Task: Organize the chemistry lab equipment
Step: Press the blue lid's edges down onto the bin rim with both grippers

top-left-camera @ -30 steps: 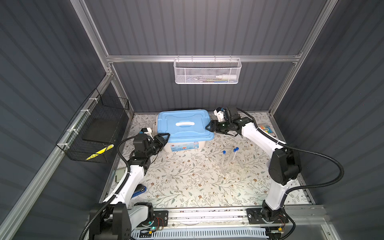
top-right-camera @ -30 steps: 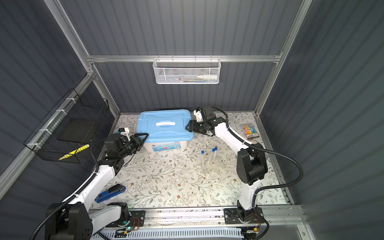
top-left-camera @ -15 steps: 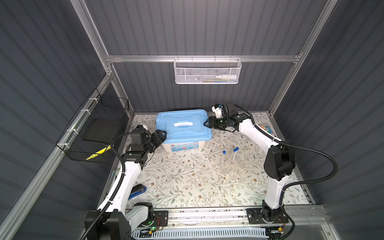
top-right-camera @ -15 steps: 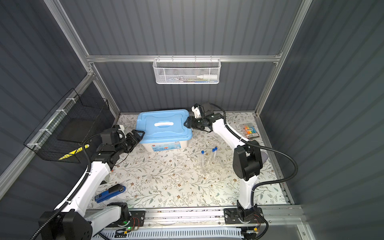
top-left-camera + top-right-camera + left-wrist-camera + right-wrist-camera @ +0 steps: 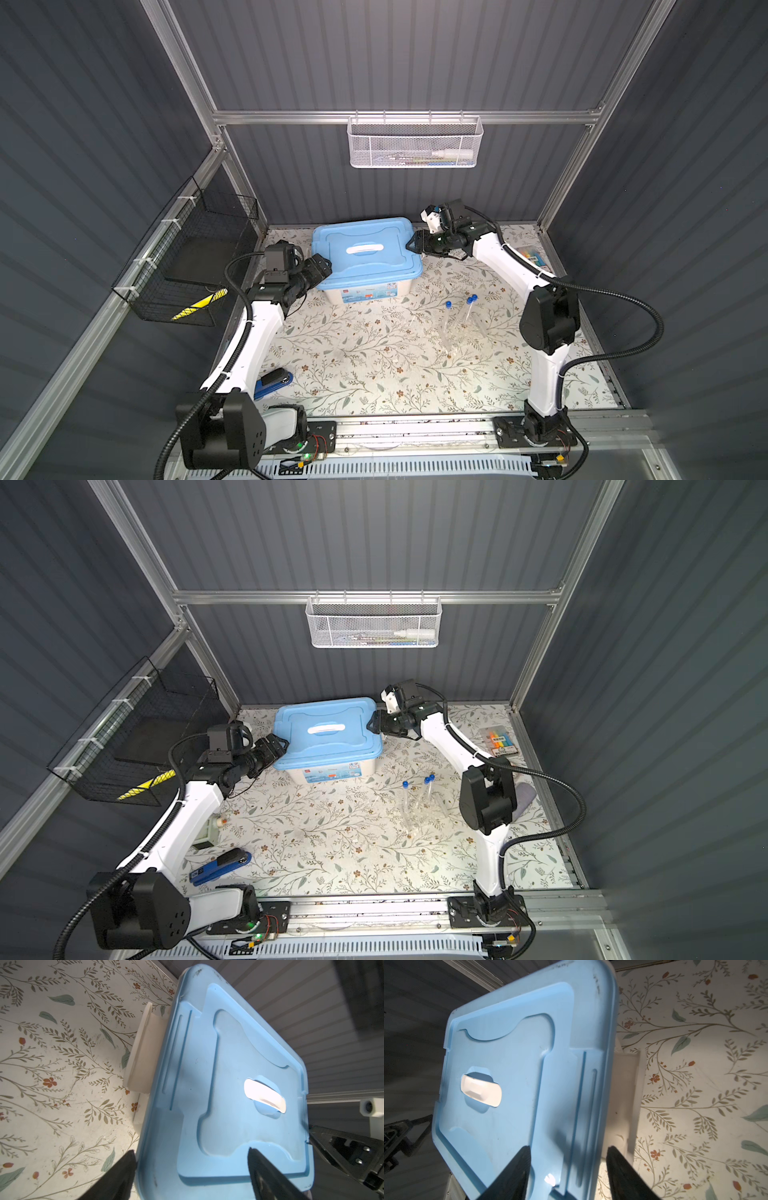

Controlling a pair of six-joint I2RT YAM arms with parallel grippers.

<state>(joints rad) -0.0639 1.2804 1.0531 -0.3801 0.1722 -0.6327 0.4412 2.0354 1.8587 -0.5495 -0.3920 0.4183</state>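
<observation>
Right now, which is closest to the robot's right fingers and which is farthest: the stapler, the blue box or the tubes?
1. Blue box: at the back, its right end next to the right fingers.
2. Tubes: on the table, nearer the front.
3. Stapler: far off at the front left.

Bright light pools on the floral mat (image 5: 374,365) between dim walls (image 5: 415,62), the lid handle (image 5: 265,1097) glaring white, edges perhaps soft.

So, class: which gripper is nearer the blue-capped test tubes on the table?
Right. The right gripper is at the right end of the blue lid, diagonally behind the test tubes; the left gripper is at its left end, farther off.
</observation>
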